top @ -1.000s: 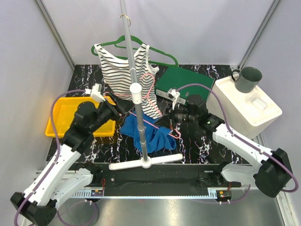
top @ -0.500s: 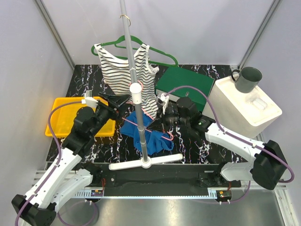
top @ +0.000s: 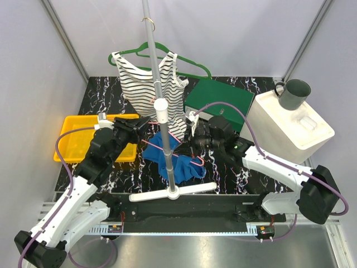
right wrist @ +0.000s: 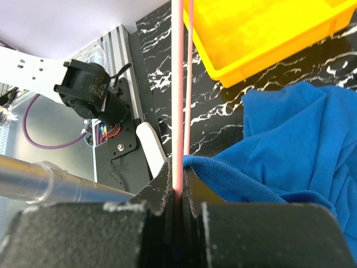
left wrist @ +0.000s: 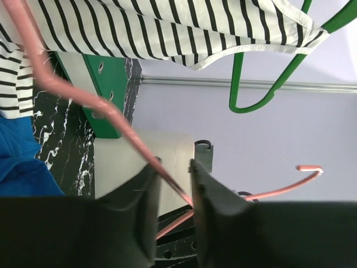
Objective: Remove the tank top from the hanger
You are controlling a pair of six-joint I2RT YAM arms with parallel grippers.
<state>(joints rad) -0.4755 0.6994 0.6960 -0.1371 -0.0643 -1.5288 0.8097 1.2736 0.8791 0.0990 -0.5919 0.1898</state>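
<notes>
Toward the back edge of the table (top: 100, 95), the striped tank top (top: 150, 84) is hanging off the green hanger (left wrist: 235, 84), which is hooked on the upright pole (top: 150, 33). The removal itself is not yet done. A pink hanger (left wrist: 103, 106) is crossing in front of the top's lower part; whether it is threaded through the fabric I cannot tell. The right gripper (right wrist: 177, 167) is pinching that pink wire tight, just beside a blue garment (right wrist: 290, 139) that is lying crumpled by the stand's white foot (top: 173, 192) near the middle of the table. The left gripper (left wrist: 174, 167) is straddling the same wire farther along, its jaws standing a little apart with the wire between them, not clamped. What is left, as I read it, is getting the blue garment clear of the pink hanger.

Two things are standing in the way — the pole, running straight down in front of the garment, and the pink hanger, which looks likely to snag the fabric. A yellow tray (top: 70, 139) is sitting at the left edge and a green board (top: 223, 95) toward the back right. A white box (top: 290, 131) carrying a grey mug (top: 294, 94) is sitting at the right edge.
</notes>
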